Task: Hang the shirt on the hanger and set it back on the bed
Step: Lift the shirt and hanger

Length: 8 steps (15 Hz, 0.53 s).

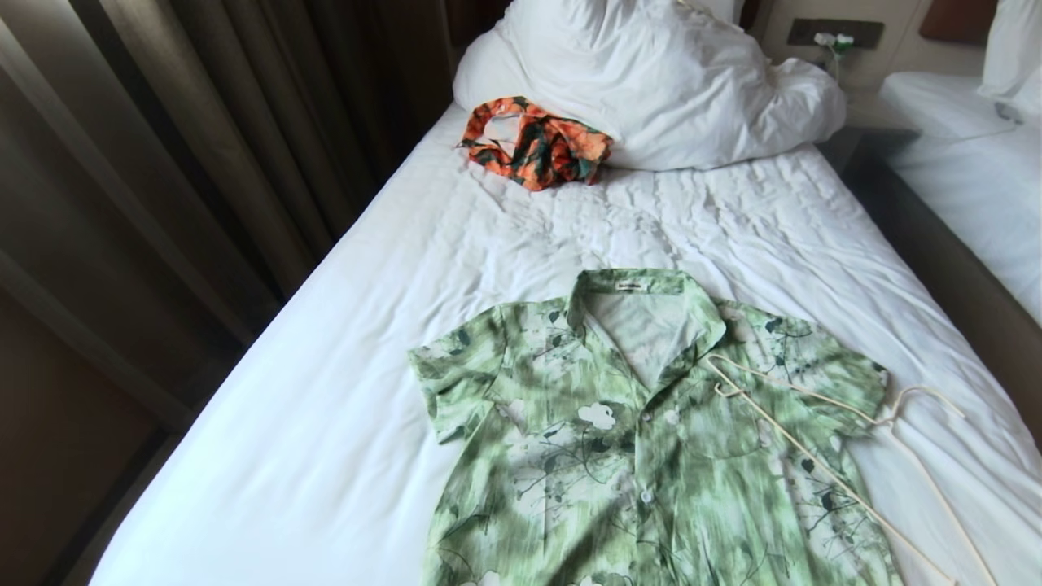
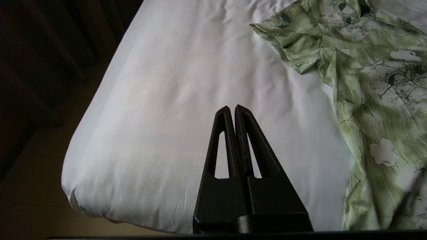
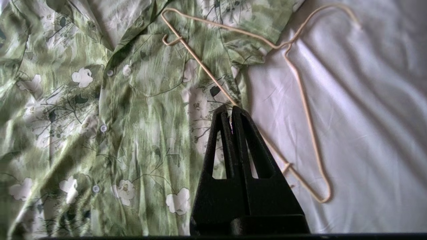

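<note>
Clenched and empty, the right gripper point(image 3: 232, 110) hung over the hanger point(image 3: 300, 96), whose long bar ran diagonally across the shirt point(image 3: 116, 116) onto the bed point(image 3: 367, 133); the left gripper point(image 2: 232, 110), also clenched, sat farther off.

Cut off and covered

The shirt point(image 1: 643, 439) runs off the head view's lower edge, hem unseen; the right hand point(image 3: 231, 111) covers part of the hanger point(image 3: 302, 110) bar.
</note>
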### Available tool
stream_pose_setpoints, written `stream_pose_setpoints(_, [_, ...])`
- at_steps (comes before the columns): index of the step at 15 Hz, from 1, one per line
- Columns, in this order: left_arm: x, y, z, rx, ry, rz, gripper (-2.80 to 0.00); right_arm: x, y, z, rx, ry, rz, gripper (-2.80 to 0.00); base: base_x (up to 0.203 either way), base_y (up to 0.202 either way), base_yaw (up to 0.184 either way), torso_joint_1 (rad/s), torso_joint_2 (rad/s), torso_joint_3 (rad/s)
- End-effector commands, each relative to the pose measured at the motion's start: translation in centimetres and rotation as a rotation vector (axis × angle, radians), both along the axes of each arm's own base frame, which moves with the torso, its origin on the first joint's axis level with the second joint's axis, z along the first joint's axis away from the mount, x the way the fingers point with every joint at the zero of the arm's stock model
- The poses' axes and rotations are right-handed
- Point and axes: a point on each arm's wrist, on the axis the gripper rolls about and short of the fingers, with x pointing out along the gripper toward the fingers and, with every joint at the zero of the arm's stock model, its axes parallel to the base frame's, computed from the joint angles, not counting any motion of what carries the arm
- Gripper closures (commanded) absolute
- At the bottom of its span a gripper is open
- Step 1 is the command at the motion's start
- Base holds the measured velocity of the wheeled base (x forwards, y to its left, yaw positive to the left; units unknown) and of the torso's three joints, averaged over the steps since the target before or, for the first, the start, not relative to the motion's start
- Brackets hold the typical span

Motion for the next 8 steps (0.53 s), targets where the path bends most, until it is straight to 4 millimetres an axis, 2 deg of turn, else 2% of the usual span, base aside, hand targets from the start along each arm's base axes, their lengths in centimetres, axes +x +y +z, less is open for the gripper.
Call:
stream_pose_setpoints(1, [0.0,0.0,0.0,0.0,0.003,0.002,0.0,4.6,0.1,-0.9,0.038,0.166,-0.006,0.0,0.0,0.0,0.0,0.0,0.0,0.0])
stream_pose_setpoints(5, [0.0,0.0,0.0,0.0,0.002,0.002,0.0,10.4,-0.2,-2.6,0.137,0.345,0.002,0.0,0.0,0.0,0.0,0.0,0.0,0.0])
stream_pose_setpoints(8, [0.0,0.0,0.0,0.0,0.003,0.002,0.0,13.7,-2.7,-4.5,0.25,0.454,0.002,0.0,0.0,0.0,0.0,0.0,0.0,0.0])
